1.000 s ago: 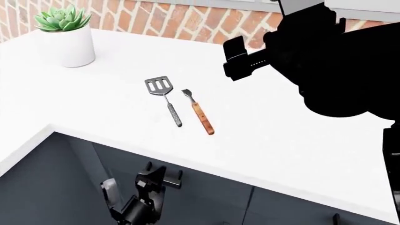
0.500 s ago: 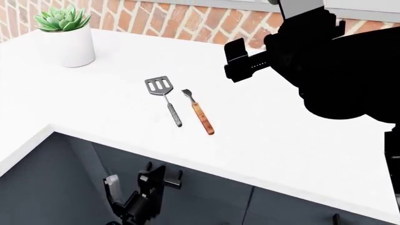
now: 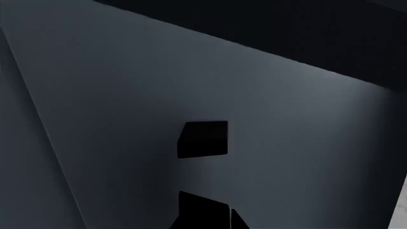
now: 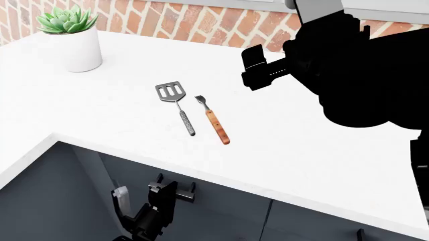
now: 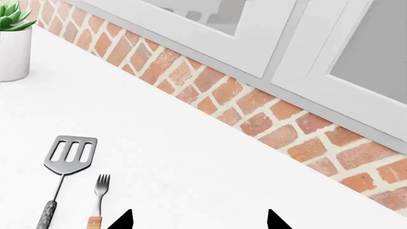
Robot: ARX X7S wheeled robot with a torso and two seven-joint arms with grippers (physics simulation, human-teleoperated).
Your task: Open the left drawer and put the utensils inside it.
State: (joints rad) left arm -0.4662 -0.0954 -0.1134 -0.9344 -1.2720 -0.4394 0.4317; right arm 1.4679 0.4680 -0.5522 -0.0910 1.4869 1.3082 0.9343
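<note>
Far left on the white counter [image 4: 80,115]: potted succulent [image 4: 69,40], well apart from the work, no obstacle.

My left gripper [image 4: 157,203] hangs below the counter lip, right at the black bar handle [image 4: 184,195] of the left drawer [image 4: 214,211]. Drawer is shut. Cannot tell from head or wrist view whether the fingers are parted or closed on the bar; the wrist camera gives only the black handle and fingertips against dark panel. Risk: pulling without a real hold, so the fingers slip off and the drawer stays put. The corner cabinet face [image 4: 40,201] sits just beside that arm, so little room to swing left.

Centre counter: spatula [image 4: 176,106] and fork [image 4: 214,120] lie side by side, close but apart, well back from the front edge. Risk later: pinching one and nudging the other.

Right: my right gripper [image 4: 258,68] hovers above the counter, fingers parted in its wrist view, holding nothing. Clear counter beneath it; brick wall [image 5: 267,114] behind limits reach.
</note>
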